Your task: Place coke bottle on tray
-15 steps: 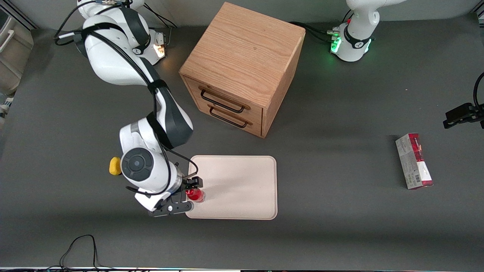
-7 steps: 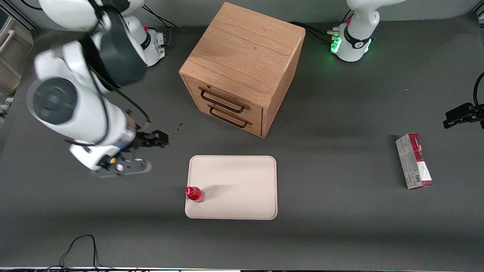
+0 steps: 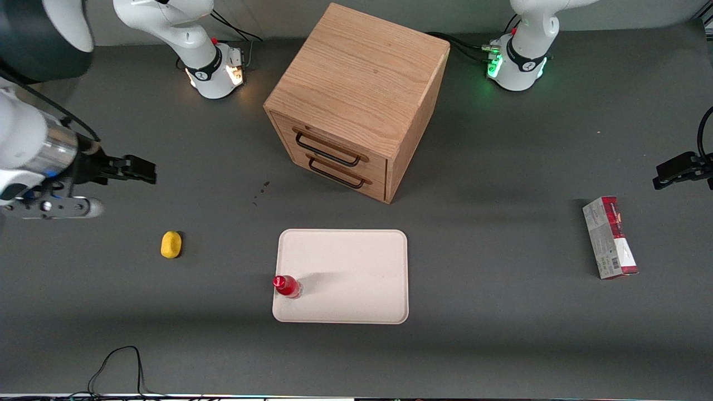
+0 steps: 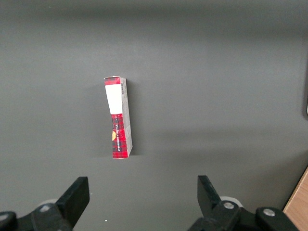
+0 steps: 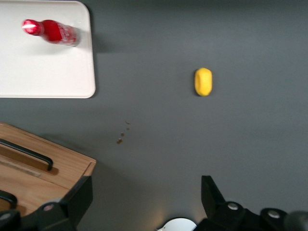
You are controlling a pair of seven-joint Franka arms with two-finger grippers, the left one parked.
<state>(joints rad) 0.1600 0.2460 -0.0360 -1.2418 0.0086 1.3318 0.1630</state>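
The coke bottle (image 3: 287, 285), small and red with a red cap, stands upright on the cream tray (image 3: 356, 262), at its corner nearest the front camera and toward the working arm's end. It also shows in the right wrist view (image 5: 50, 31) on the tray (image 5: 43, 72). My right gripper (image 3: 136, 171) is raised high, far from the tray toward the working arm's end of the table. In the right wrist view the gripper (image 5: 147, 186) is open and empty, with bare table between its fingers.
A yellow lump (image 3: 171, 244) lies on the table between the gripper and the tray, also in the wrist view (image 5: 203, 81). A wooden two-drawer cabinet (image 3: 356, 94) stands farther from the camera than the tray. A red-and-grey carton (image 3: 610, 236) lies toward the parked arm's end.
My gripper let go of the bottle, rose, and swung away toward the working arm's end. The bottle stays upright on the tray. The yellow lump is uncovered.
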